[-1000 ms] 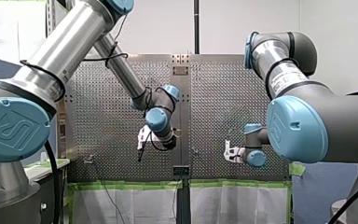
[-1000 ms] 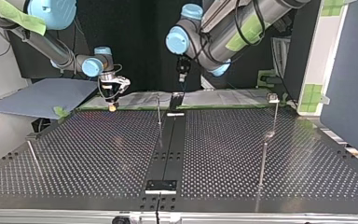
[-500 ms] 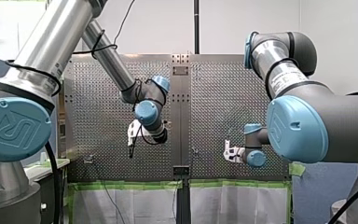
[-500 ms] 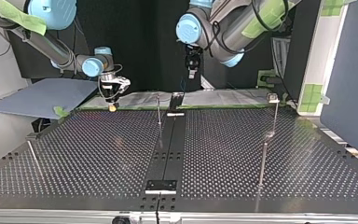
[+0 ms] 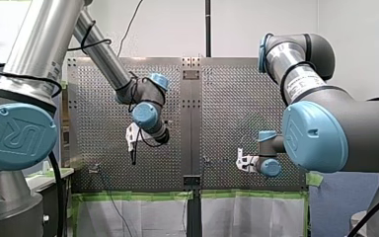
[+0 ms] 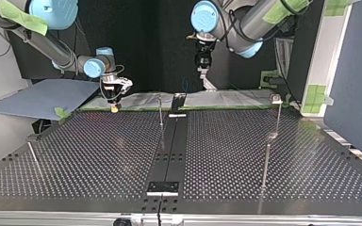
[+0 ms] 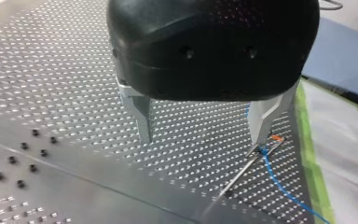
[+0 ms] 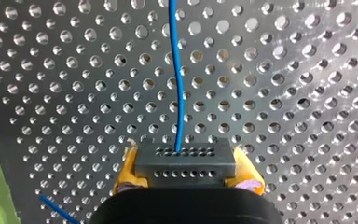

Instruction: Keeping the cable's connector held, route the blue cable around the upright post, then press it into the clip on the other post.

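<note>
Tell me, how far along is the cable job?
Done: my right gripper grips the black connector, the blue cable leading ahead. In hand: my left gripper hangs open above the perforated table, holding nothing. Left: drawing my left gripper away from the clip, where the blue cable shows.

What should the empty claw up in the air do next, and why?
Probably keep drawing my left gripper, open and empty, away from the thin blue cable by the slim metal post; my right gripper holds the black connector.

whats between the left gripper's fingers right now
Only bare perforated table between my left gripper's open fingers, in the left wrist view; the blue cable lies outside them.
</note>
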Tool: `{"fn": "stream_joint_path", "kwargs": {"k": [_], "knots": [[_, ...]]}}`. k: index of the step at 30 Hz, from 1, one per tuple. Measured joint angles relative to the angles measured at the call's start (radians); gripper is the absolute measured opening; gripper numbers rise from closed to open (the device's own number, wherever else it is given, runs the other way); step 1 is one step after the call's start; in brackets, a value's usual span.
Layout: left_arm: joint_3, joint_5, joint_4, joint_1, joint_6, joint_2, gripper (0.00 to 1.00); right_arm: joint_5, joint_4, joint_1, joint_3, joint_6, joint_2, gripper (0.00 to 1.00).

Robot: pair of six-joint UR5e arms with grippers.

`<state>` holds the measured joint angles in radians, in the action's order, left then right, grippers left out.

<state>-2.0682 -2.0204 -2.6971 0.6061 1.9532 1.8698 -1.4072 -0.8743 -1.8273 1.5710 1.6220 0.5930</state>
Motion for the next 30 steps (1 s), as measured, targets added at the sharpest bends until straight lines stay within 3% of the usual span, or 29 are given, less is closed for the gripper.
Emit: {"fn": "stream_joint_path", "kwargs": {"k": [18, 30], "knots": [[-0.147, -0.002, 0.147, -0.025, -0.001, -0.148, 1.00, 0.014, 0.020, -0.004, -0.002, 0.001, 0.000, 0.00], [-0.156, -0.002, 0.156, -0.026, -0.002, -0.156, 1.00, 0.014, 0.023, -0.005, -0.002, 0.000, 0.000, 0.00]]}}
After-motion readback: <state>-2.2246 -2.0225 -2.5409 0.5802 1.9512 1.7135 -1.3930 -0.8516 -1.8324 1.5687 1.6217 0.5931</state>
